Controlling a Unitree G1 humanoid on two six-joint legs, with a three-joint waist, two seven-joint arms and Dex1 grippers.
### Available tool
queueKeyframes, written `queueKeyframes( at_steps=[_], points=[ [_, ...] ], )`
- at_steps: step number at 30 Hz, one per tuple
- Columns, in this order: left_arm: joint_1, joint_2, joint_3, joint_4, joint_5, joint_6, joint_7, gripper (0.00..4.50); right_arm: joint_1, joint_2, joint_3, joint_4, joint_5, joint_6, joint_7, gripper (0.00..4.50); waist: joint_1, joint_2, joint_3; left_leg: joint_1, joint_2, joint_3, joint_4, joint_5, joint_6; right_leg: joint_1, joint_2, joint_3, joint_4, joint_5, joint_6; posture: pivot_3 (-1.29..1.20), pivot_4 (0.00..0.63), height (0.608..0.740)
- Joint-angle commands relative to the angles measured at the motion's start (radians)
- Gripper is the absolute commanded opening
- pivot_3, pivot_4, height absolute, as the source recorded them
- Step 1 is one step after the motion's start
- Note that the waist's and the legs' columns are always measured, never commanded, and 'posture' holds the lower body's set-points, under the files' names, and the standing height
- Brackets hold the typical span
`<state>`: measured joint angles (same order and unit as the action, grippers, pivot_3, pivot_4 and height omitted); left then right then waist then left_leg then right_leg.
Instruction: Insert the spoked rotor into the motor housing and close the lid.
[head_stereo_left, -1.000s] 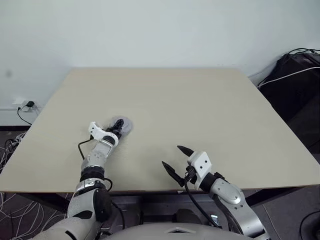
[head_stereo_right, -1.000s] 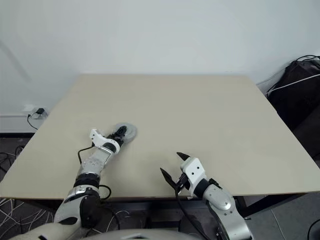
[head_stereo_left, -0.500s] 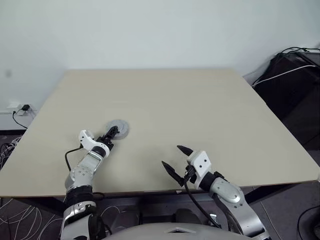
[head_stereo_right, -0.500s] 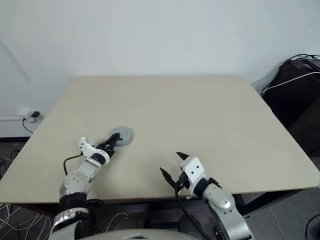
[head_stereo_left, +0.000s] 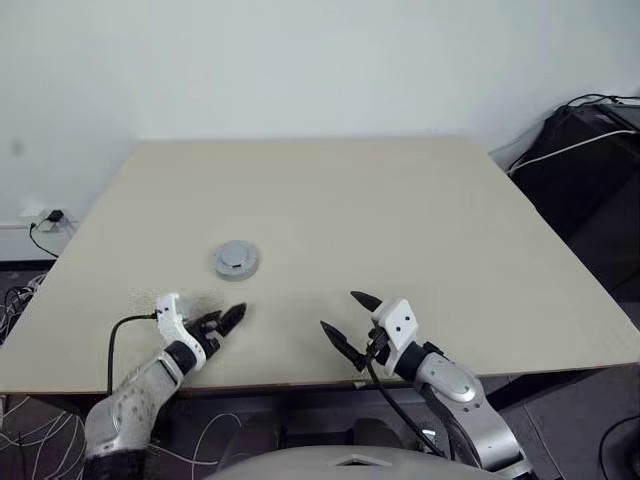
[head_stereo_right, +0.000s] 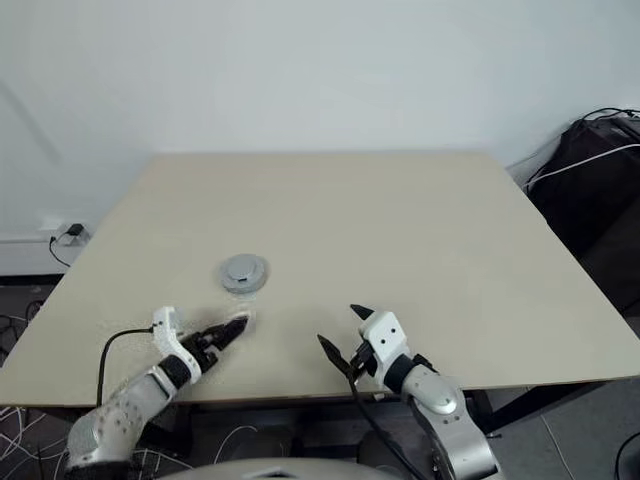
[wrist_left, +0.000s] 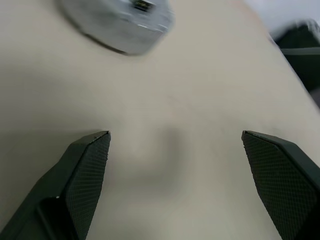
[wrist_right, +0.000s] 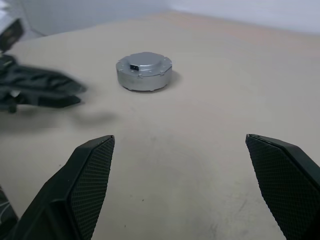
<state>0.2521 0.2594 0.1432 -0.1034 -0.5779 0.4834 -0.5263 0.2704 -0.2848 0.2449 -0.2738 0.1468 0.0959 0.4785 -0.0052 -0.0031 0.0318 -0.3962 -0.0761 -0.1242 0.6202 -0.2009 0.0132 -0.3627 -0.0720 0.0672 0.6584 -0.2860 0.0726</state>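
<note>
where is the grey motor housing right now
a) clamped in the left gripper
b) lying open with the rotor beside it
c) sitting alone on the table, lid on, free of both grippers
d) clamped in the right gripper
c: the closed motor housing rests on the table with its lid on, while the left gripper and right gripper both stand open and apart from it.

The motor housing (head_stereo_left: 237, 259) lies flat on the left half of the table, towards the near edge, nothing touching it. It is a low round grey metal puck, closed, with the lid (wrist_right: 144, 61) seated on top: a plain light grey face with a raised middle and a small dark slot in its side wall
</note>
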Motion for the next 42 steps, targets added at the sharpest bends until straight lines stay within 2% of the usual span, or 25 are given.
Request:
queueKeyframes(
  at_steps=[1,8,14,20,42],
  points=[
    [0.043,-0.001,-0.066,-0.085,0.127,-0.224,-0.052,4.45,0.008,0.029,-0.035,0.01,-0.003,-0.043,-0.044,4.5,0.001,0.001,0.0,0.0,0.0,0.0,-0.001,0.0,0.0,0.0,0.0,0.0,0.0,-0.001,0.0,0.0,0.0,0.74],
    [0.161,-0.087,-0.144,-0.062,0.363,-0.676,0.012,4.45,0.059,0.085,-0.077,0.058,-0.117,-0.199,-0.197,4.5,0.002,0.004,0.002,-0.002,0.0,0.002,-0.004,0.0,0.0,-0.004,-0.002,0.0,0.0,-0.003,0.0,0.0,0.0,0.74],
    [0.198,-0.129,-0.139,-0.019,0.443,-0.867,0.096,4.45,0.11,0.067,-0.097,0.033,-0.141,-0.242,-0.211,4.5,0.009,0.004,0.002,-0.003,-0.001,0.002,-0.005,0.0,0.001,-0.005,-0.001,-0.002,0.0,-0.005,0.001,0.0,0.0,0.74],
    [0.196,-0.127,-0.148,0.003,0.458,-0.927,0.126,4.45,0.129,0.055,-0.119,0.039,-0.154,-0.272,-0.228,4.5,0.009,0.003,0.003,-0.002,-0.001,0.003,-0.004,0.0,0.001,-0.004,-0.002,-0.003,0.001,-0.005,0.001,0.0,0.0,0.74],
    [0.168,-0.136,-0.194,0.035,0.464,-0.938,0.162,4.45,0.107,0.08,-0.114,0.052,-0.142,-0.247,-0.22,4.5,0.009,0.004,0.002,-0.001,-0.001,0.003,-0.004,0.0,0.001,-0.003,-0.001,-0.004,0.002,-0.005,0.001,0.0,0.0,0.74]
  ],
)
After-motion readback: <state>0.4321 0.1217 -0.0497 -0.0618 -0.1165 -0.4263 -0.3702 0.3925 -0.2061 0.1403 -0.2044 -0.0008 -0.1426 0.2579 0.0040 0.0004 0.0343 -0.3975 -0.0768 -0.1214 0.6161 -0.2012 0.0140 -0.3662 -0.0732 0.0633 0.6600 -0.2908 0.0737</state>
